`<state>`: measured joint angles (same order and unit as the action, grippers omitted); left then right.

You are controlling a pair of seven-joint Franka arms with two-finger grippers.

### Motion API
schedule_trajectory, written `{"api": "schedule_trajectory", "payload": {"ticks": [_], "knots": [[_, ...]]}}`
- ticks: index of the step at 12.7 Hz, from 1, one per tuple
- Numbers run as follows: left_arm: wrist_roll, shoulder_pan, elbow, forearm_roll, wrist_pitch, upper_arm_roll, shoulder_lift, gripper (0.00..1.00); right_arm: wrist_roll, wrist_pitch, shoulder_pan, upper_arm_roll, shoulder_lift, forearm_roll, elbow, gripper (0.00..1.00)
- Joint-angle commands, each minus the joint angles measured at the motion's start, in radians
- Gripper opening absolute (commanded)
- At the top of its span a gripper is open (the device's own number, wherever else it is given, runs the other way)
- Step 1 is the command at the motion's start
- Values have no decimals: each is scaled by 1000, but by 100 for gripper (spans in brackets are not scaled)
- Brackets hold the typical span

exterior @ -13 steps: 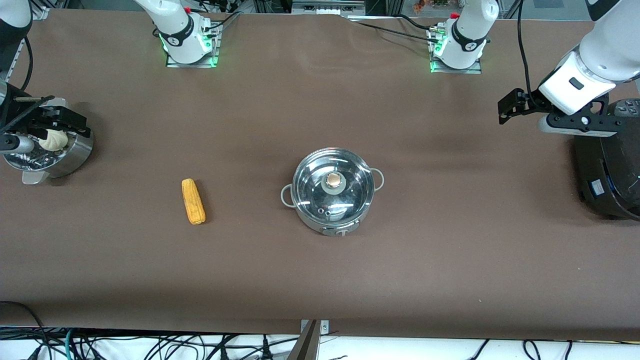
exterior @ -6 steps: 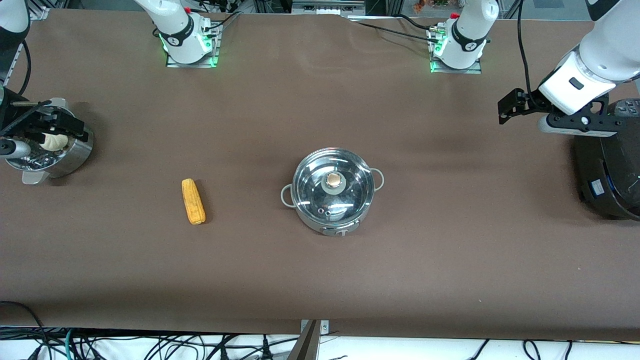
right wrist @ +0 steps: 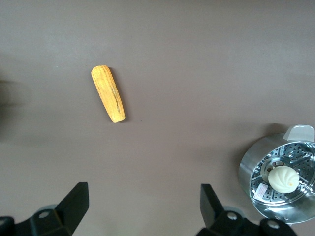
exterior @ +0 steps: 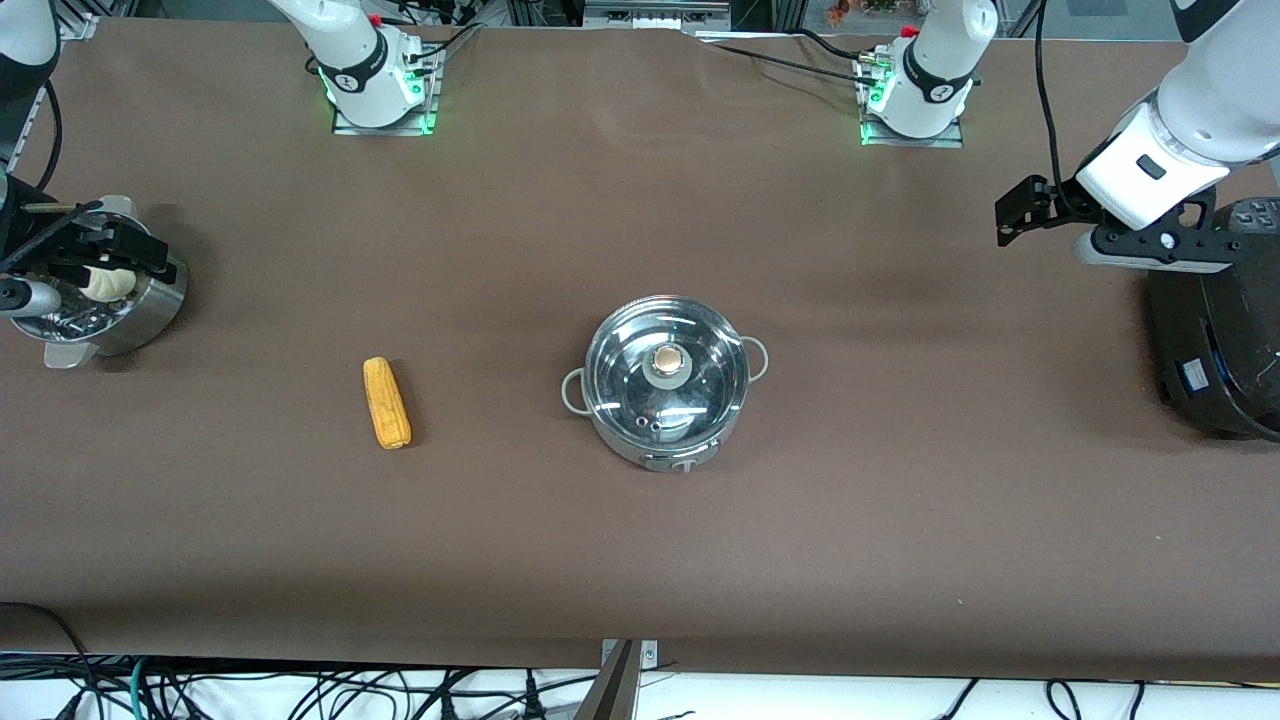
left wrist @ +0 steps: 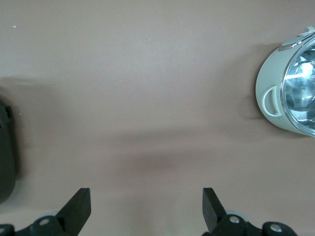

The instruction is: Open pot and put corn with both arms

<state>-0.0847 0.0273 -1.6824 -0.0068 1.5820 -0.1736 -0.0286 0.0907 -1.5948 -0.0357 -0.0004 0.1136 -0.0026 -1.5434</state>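
The steel pot [exterior: 668, 400] stands mid-table with its glass lid [exterior: 700, 375] on, tan knob up. It also shows at the edge of the left wrist view [left wrist: 271, 101]. The corn [exterior: 386, 403] lies on the table beside the pot, toward the right arm's end; it also shows in the right wrist view [right wrist: 108, 93]. My right gripper [right wrist: 144, 194] is open and empty, up over the steamer basket at the table's end [exterior: 70, 262]. My left gripper [left wrist: 146, 199] is open and empty, up beside the black cooker [exterior: 1150, 245].
A perforated steel steamer basket [exterior: 150, 305] with a white bun [exterior: 108, 283] stands at the right arm's end, also in the right wrist view [right wrist: 248, 172]. A large black cooker [exterior: 1215, 350] stands at the left arm's end.
My right gripper has barely moved, still over the steamer basket. The left arm, pot and corn have barely moved.
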Motion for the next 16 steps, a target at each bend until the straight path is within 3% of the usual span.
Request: {"api": "schedule_trajectory", "payload": {"ticks": [1, 8, 10, 14, 16], "knots": [[13, 3, 21, 7, -31, -6, 4, 100, 7, 9, -6, 2, 9, 1, 25, 100], [10, -49, 26, -50, -36, -18, 44, 100, 6, 7, -6, 2, 9, 1, 25, 100], [-21, -123, 114, -62, -33, -18, 131, 100, 6, 6, -3, 3, 11, 1, 25, 100], [-375, -332, 373, -56, -28, -15, 381, 100, 11, 4, -3, 3, 30, 0, 25, 100], [-510, -397, 426, -56, 51, -17, 462, 100, 11, -31, 0, 3, 78, 1, 26, 100]]}}
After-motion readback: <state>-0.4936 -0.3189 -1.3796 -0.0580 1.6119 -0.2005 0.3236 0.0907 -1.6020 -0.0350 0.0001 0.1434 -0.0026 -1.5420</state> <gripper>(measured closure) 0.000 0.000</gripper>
